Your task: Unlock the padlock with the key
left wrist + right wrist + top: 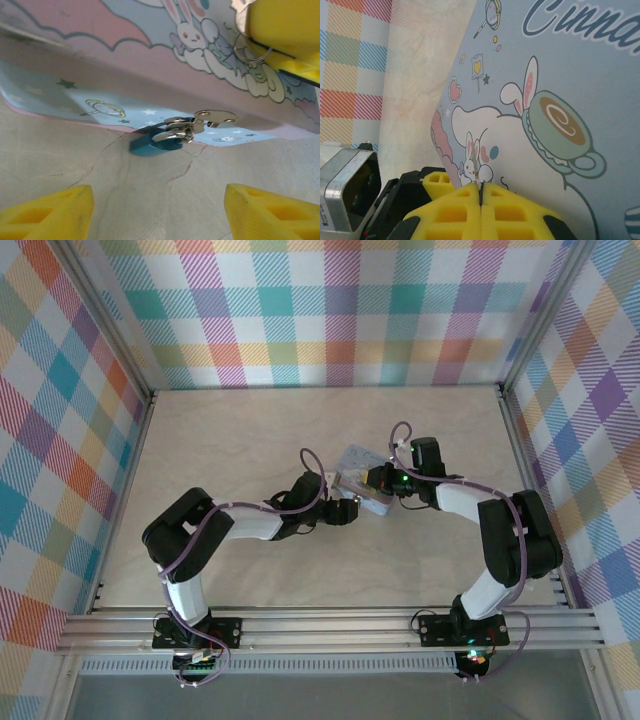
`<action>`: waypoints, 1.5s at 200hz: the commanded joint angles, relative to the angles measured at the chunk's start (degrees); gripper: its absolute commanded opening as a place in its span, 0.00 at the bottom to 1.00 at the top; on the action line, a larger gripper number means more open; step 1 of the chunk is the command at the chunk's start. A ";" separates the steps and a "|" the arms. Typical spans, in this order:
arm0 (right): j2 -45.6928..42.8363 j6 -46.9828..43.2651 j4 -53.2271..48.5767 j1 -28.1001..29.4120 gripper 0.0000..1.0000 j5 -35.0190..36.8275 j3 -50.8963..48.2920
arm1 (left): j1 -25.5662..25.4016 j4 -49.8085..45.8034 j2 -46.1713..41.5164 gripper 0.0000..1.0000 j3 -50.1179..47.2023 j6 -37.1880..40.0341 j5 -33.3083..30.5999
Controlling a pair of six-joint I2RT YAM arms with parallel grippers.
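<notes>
Left gripper [159,210] stands open before the teal padlock [150,145]; right gripper [480,192] closed on the silver key.

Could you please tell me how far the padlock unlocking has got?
Done: a key is picked up. In hand: the left gripper is open before the padlock; the right gripper pinches the key. Left: no open shackle shows yet.
</notes>
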 commanded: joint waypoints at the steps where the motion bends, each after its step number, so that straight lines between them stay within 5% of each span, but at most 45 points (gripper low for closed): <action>1: 1.01 -1.30 -4.43 -0.20 0.00 1.63 -0.24 | -0.90 -0.07 0.87 0.70 1.69 3.48 -1.16; 179: 0.48 -1.50 -4.59 -0.02 0.00 1.76 -2.10 | -1.66 4.16 9.04 0.63 6.93 9.07 -0.35; 300: 0.40 -1.13 -4.13 0.51 0.00 1.84 -2.21 | -2.87 6.94 10.86 0.45 6.76 4.11 0.19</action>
